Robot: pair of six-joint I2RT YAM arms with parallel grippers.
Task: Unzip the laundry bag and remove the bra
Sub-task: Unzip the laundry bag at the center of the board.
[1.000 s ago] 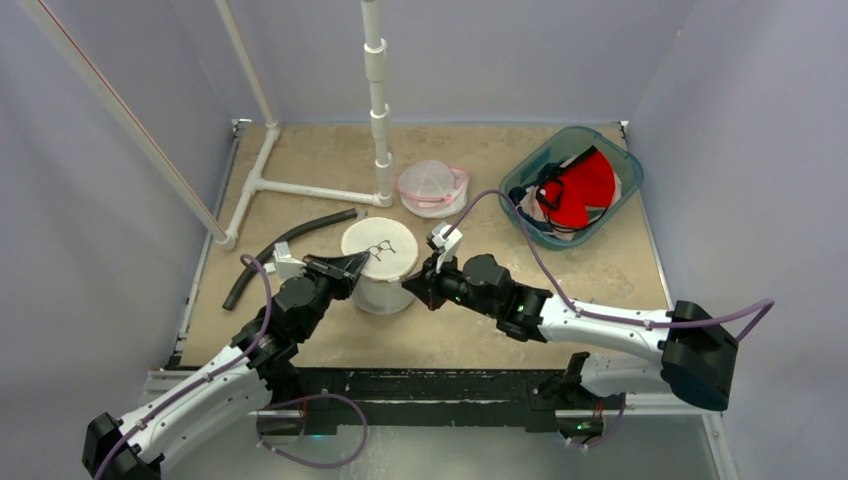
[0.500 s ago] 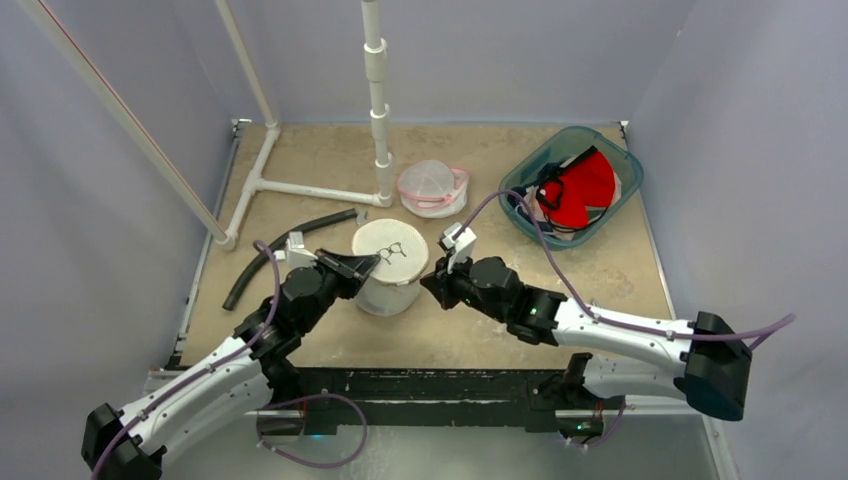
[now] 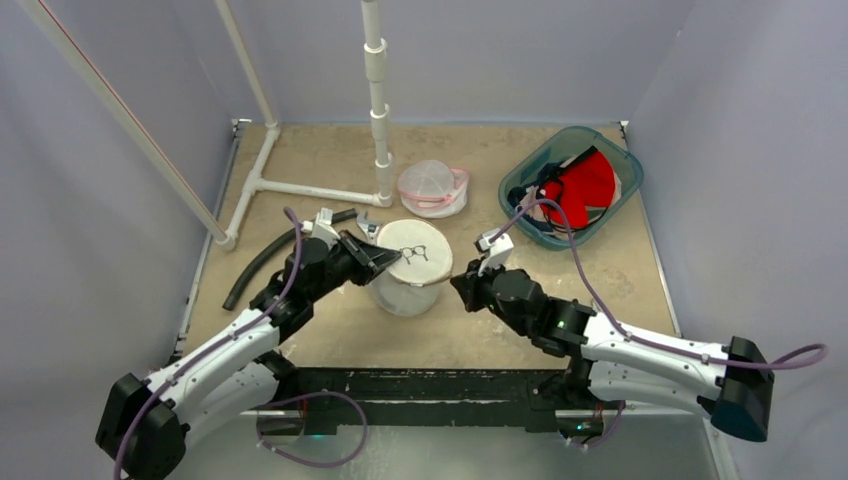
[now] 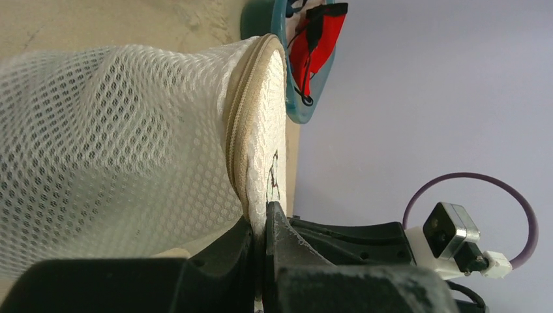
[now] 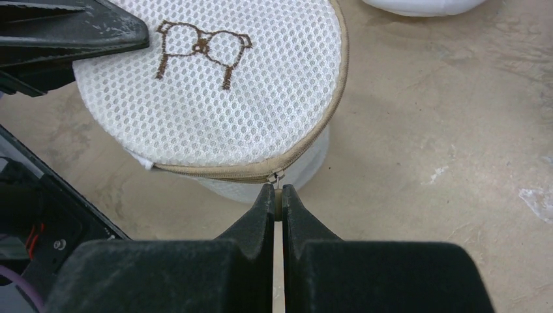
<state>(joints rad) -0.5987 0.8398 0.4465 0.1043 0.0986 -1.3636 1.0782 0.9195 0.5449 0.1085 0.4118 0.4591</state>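
White mesh makes up the laundry bag [image 3: 408, 282], a small drum standing on the sandy-coloured table [image 3: 320, 160] just left of the middle of the overhead view, its round lid facing up. A brown embroidered bra motif [image 5: 202, 49] sits on the lid. The mesh hides whatever is inside, so the bra itself cannot be made out.

The left gripper [image 3: 390, 259] reaches in from the lower left and meets the lid's left edge. In the left wrist view its fingers [image 4: 225, 251] are pressed together on the mesh at the lid's rim, right beside the beige zip [image 4: 236, 130], which runs closed along the seam.

The right gripper [image 3: 458, 284] comes from the lower right and stops at the bag's right side. In the right wrist view its two fingers [image 5: 257, 218] are pinched tight on the small pale zipper pull [image 5: 278, 190], which hangs from the zip just under the lid's near edge. The short stretch of zip left of the pull is already open.

Toward the upper right of the overhead view sits a teal bin [image 3: 618, 195] holding a red garment [image 3: 582, 185]. A second mesh bag [image 3: 432, 187] with pink trim lies behind the first, at the foot of a white pipe frame [image 3: 378, 100]. A black hose [image 3: 268, 258] lies on the table at the left.
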